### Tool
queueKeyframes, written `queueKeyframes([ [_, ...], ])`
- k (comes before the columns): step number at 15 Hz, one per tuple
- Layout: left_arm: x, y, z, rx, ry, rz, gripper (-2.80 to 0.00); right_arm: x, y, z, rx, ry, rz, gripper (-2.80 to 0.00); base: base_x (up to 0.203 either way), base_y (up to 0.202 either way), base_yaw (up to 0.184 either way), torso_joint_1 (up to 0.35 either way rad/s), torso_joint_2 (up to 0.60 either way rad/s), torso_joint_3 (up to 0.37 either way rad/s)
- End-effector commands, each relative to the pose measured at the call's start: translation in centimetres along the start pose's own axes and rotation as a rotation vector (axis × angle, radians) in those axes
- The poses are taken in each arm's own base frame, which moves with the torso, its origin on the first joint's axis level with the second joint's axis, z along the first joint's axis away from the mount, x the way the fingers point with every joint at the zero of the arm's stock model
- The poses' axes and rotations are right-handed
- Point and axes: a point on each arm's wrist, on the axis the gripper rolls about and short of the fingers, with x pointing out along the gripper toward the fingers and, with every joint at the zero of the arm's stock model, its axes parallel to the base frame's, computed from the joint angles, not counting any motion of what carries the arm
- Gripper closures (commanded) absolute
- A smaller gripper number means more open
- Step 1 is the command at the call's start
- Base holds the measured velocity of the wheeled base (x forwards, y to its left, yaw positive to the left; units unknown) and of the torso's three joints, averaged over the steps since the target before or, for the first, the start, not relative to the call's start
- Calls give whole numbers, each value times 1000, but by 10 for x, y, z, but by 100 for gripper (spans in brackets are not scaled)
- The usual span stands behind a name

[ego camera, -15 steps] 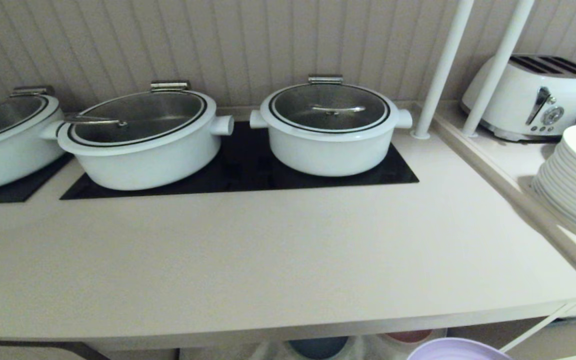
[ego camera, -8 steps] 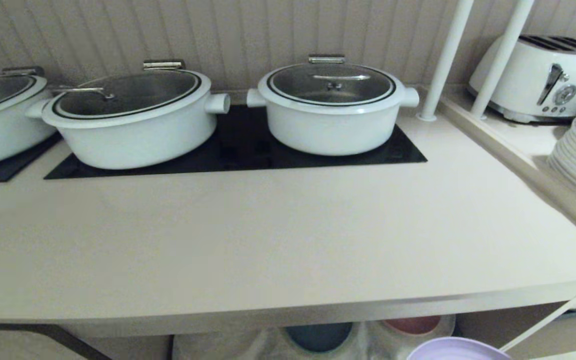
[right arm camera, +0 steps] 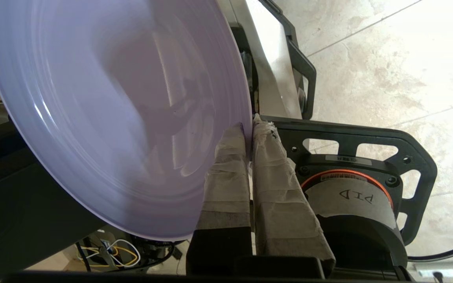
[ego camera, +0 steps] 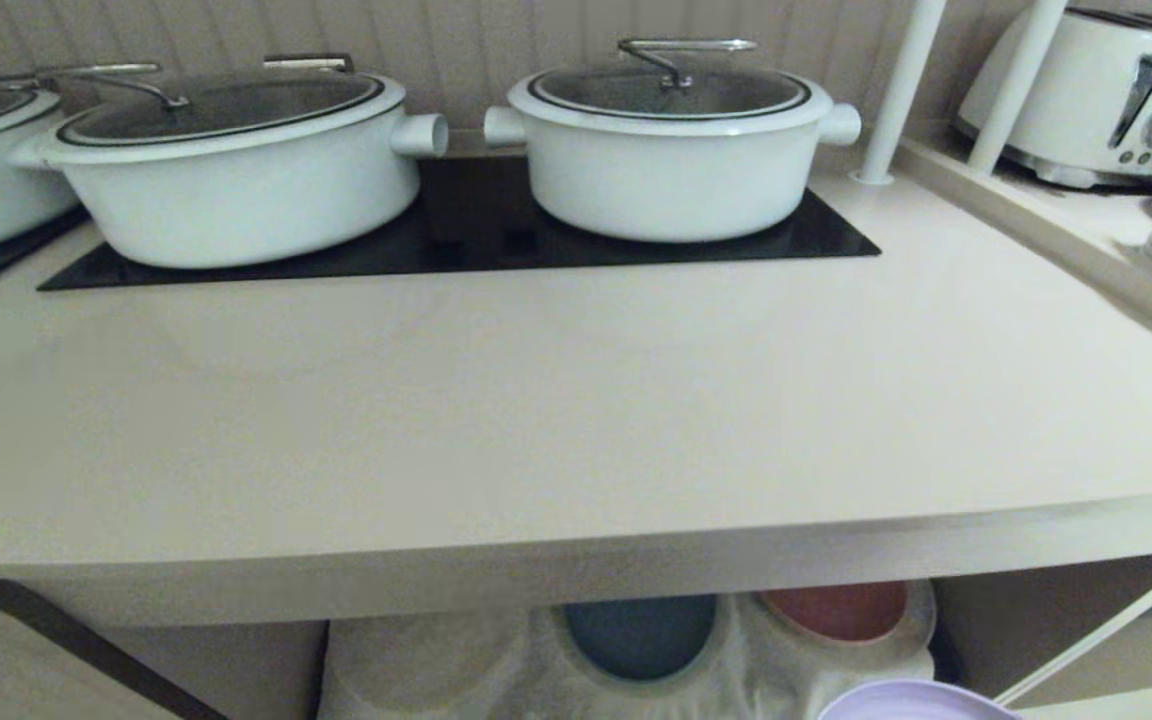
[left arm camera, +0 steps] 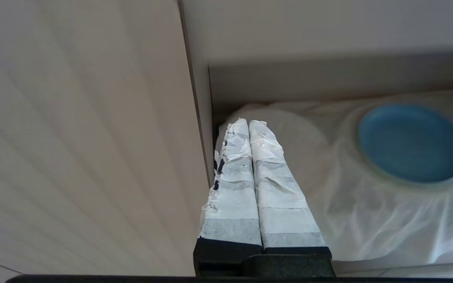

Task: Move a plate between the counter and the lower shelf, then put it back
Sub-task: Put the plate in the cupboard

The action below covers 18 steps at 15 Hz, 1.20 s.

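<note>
Lilac plate (right arm camera: 104,118) is pinched at its rim by the right gripper (right arm camera: 249,125), whose taped fingers (right arm camera: 226,177) are pressed together on it. From the head view only an arc of the plate shows at the bottom edge, below the beige counter (ego camera: 576,420) and in front of the lower shelf (ego camera: 1036,620). On the shelf's white cloth (ego camera: 436,660) lie a blue plate (ego camera: 641,632) and a pink plate (ego camera: 836,608). The left gripper (left arm camera: 249,122) hangs with fingers together, holding nothing.

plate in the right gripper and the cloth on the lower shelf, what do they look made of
The plate, pinched at its rim by the right gripper, looks like lilac plastic or melamine: smooth, with bright glossy highlights; glazed ceramic is possible. The cloth on the lower shelf looks like thin white fabric, wrinkled and draped over round mounds.
</note>
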Motion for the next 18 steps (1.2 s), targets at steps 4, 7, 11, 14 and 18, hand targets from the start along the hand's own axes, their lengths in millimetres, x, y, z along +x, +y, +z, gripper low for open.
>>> queueKeyframes([
  [4,0,0,0,0,-1,0,0,0,0,-1,3,6,1,0,0,0,0,-209,499,288],
  [7,0,0,0,0,-1,0,0,0,0,-1,3,6,1,0,0,0,0,-195,482,286],
  [11,0,0,0,0,-1,0,0,1,-1,-2,4,16,-2,0,0,0,0,-175,469,290],
  [14,0,0,0,0,-1,0,0,0,-1,-4,4,15,-1,0,0,0,0,-148,457,301],
  [18,0,0,0,0,-1,0,0,-1,0,-2,2,9,0,0,0,0,0,-89,326,226],
])
